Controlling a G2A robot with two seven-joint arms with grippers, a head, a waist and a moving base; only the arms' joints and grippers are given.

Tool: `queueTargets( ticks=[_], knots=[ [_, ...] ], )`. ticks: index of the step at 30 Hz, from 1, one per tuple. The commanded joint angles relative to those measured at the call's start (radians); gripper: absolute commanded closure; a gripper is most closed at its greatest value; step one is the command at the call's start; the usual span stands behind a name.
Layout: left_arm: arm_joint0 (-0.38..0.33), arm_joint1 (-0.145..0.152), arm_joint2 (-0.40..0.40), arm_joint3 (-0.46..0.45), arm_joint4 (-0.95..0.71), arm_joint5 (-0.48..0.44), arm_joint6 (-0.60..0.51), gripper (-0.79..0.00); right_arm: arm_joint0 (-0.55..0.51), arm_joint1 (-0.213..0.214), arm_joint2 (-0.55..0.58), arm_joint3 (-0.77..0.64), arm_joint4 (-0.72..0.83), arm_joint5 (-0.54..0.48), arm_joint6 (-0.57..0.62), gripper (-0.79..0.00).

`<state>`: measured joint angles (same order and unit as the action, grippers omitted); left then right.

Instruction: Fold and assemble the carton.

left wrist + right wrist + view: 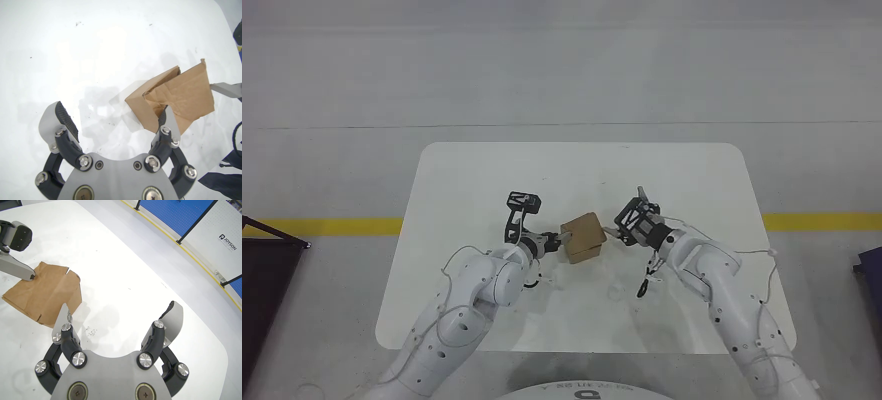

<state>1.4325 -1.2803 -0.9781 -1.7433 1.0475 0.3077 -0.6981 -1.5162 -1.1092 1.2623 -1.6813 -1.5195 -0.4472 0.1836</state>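
Left gripper (pixel 113 108): we saw it spread wide, grasping nothing, one fingertip touching the carton (pixel 582 237).
Carton: brown, creased, partly folded, mid-counter (pixel 662 180) between both grippers.
Right gripper (pixel 119 305): wide apart, one finger against the carton's edge.

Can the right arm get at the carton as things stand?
Likely yes: the right gripper is open with one finger at the carton; the left gripper is at the opposite side, not blocking.
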Motion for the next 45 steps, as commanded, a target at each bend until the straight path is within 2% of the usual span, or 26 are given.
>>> queueTargets(
  ticks=[1, 6, 11, 14, 45],
  knots=[
    [-0.001, -0.001, -0.001, 0.001, 0.000, -0.002, -0.001, -0.785, 0.005, -0.001, -0.006, 0.005, 0.003, 0.001, 0.001, -0.785],
    [-0.002, -0.002, -0.003, 0.002, 0.001, 0.000, -0.004, -0.785, 0.021, -0.004, -0.028, 0.022, 0.010, -0.012, 0.010, -0.785],
    [-0.004, -0.004, -0.006, 0.008, -0.003, -0.002, -0.006, -0.785, 0.040, -0.010, -0.038, 0.063, 0.119, -0.065, -0.027, -0.785],
    [-0.005, -0.005, -0.008, 0.010, -0.004, -0.003, -0.006, -0.785, 0.049, -0.010, -0.043, 0.074, 0.122, -0.072, -0.026, -0.785],
    [-0.015, -0.014, -0.015, 0.020, 0.002, -0.016, -0.018, -0.785, 0.057, -0.009, -0.048, 0.094, 0.087, -0.005, 0.002, -0.785]
  ],
)
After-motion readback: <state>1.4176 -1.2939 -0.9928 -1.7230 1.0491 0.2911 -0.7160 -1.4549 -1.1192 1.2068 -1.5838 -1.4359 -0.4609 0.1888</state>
